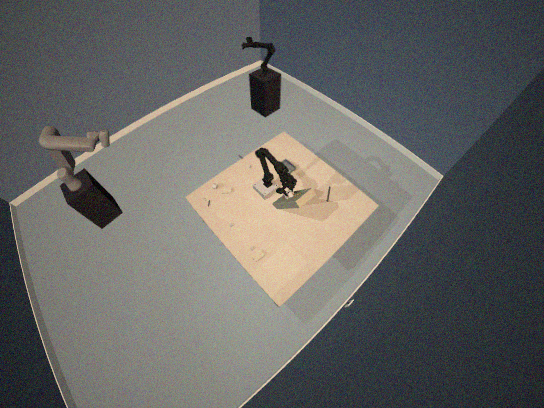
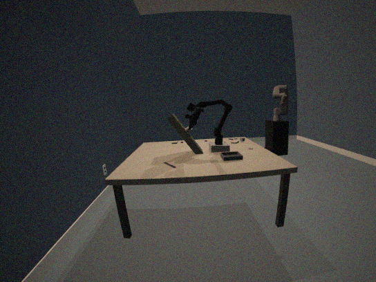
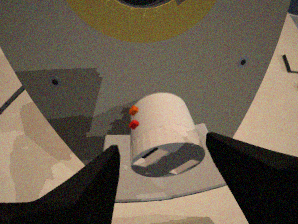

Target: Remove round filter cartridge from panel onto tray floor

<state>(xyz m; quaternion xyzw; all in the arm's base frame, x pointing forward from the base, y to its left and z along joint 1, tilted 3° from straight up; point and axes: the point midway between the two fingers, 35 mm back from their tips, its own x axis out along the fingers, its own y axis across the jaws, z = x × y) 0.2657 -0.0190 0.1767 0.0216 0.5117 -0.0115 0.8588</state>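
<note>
The white round cartridge (image 3: 162,117) is out of the panel's round opening. It stands out in front of the lower panel, its slotted grey end toward the wrist camera and two orange-red dots on its side. A pale block (image 3: 125,180) shows behind and below it; whether they touch is unclear. The tilted grey service panel (image 3: 175,65) (image 2: 191,142) has a dark opening (image 3: 145,1) ringed in yellow. My gripper (image 3: 163,145) (image 2: 187,128) is open, with one black finger on each side of the cartridge's near end. The dark tray (image 2: 232,158) (image 1: 289,164) holds nothing that I can make out.
The tray stands on the table (image 2: 145,174) (image 1: 305,250) beside my arm's pale base (image 2: 224,148) (image 1: 264,192). A thin dark bar (image 2: 169,164) (image 1: 328,194) lies beside the panel. Small items are scattered on the table. Two other arms stand on dark pedestals off the table.
</note>
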